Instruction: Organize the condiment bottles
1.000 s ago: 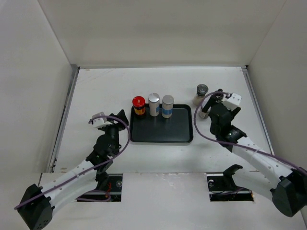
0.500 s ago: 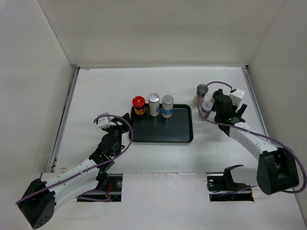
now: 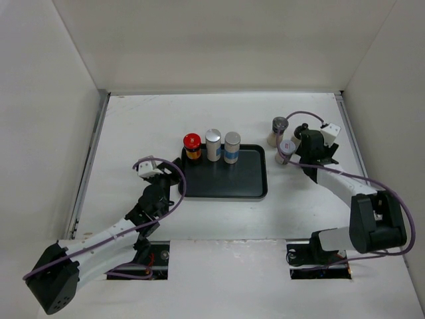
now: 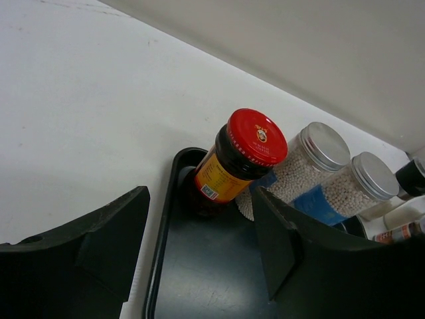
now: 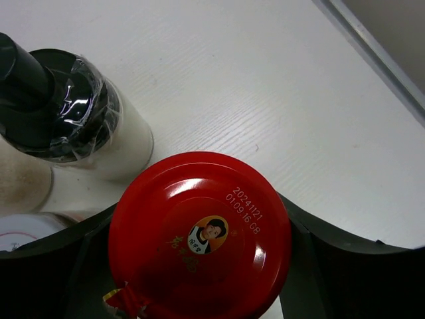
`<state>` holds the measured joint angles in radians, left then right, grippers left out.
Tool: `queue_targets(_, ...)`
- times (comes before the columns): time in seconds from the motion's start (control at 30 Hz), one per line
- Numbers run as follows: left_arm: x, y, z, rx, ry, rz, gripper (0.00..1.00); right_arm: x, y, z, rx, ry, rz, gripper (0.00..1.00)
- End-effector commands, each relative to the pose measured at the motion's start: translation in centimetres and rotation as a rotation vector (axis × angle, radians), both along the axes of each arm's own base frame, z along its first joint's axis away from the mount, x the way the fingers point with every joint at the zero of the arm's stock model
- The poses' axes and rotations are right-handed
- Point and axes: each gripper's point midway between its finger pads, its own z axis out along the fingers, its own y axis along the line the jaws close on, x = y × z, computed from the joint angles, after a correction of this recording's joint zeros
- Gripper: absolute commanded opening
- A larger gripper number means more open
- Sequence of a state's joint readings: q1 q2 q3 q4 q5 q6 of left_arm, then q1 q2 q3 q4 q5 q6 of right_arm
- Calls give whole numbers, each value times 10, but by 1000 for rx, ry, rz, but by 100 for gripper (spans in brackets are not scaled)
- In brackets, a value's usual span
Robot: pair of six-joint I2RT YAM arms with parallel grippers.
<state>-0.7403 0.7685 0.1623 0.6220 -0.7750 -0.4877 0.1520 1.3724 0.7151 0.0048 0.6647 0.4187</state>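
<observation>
On the black tray [image 3: 226,181] a red-capped amber jar [image 3: 192,145] and two silver-lidded pale jars with blue bands [image 3: 212,142] [image 3: 232,146] stand along the far edge. They also show in the left wrist view [image 4: 249,143] [image 4: 325,147] [image 4: 375,177]. My left gripper [image 3: 174,171] is open and empty at the tray's left edge [image 4: 163,252]. My right gripper [image 3: 307,142] is right of the tray, its fingers [image 5: 302,232] against a second red-capped jar [image 5: 199,246], which is hidden in the top view. A black-capped shaker [image 5: 60,113] [image 3: 279,129] and a white-lidded jar [image 3: 287,149] stand beside it.
White walls close the table on the left, back and right. A metal rail [image 5: 378,56] runs along the right side near my right gripper. Two cut-outs lie in the near ledge by the arm bases [image 3: 315,256].
My right gripper has moved down and a little to the right, over the group of jars beside the tray. My left gripper has stayed at the tray's left edge.
</observation>
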Motion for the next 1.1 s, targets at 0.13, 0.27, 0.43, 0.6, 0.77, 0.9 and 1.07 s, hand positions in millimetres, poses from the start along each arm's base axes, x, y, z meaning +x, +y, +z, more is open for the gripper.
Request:
queue_targets(0.13,2,-2,12,-52,-40,-4,61,-17,15,127,-67,-370,-35,55)
queue_targets(0.27,2,-1,13,-57,-45,-2,61,-29,47,171,-64,-463,60,54)
queue_targets(0.43,2,4,13,-58,-48,16,61,-16,117,200,30,-527,283,54)
queue_targets(0.6,4,10,8,-45,-35,35,62,15,190,181,112,-499,451,54)
queue_targets(0.77,6,11,5,-40,-27,44,62,38,225,152,133,-454,506,55)
queue_targets(0.9,5,12,5,-41,-31,44,62,51,242,127,136,-410,536,56)
queue_targets(1.07,6,12,3,-38,-25,42,62,61,251,98,151,-355,548,57)
